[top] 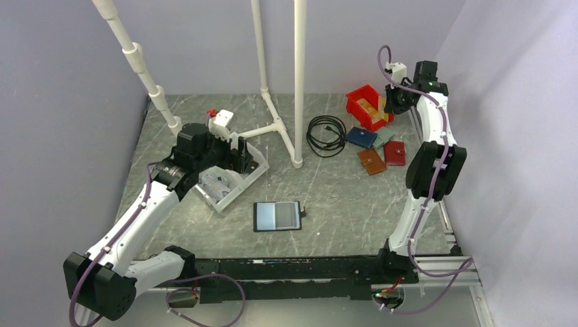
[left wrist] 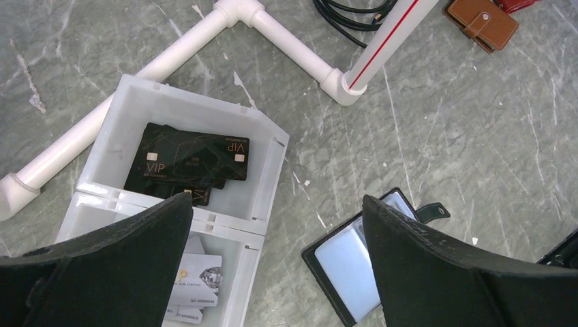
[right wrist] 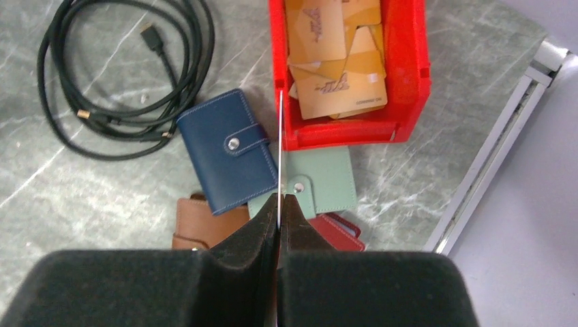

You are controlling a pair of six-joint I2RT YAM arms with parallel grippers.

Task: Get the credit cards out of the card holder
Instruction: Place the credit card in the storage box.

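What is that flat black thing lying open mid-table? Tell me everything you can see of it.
The card holder is a flat black folding case, leather-like, lying open and face up on the grey marbled table. Two pale grey-blue clear pockets show inside; a small snap tab sticks out one side. Nothing else touches it.

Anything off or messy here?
Nothing damaged. Gold cards lie jumbled in the red bin; four wallets overlap in a heap beside it. Right tool pinches a card edge-on.
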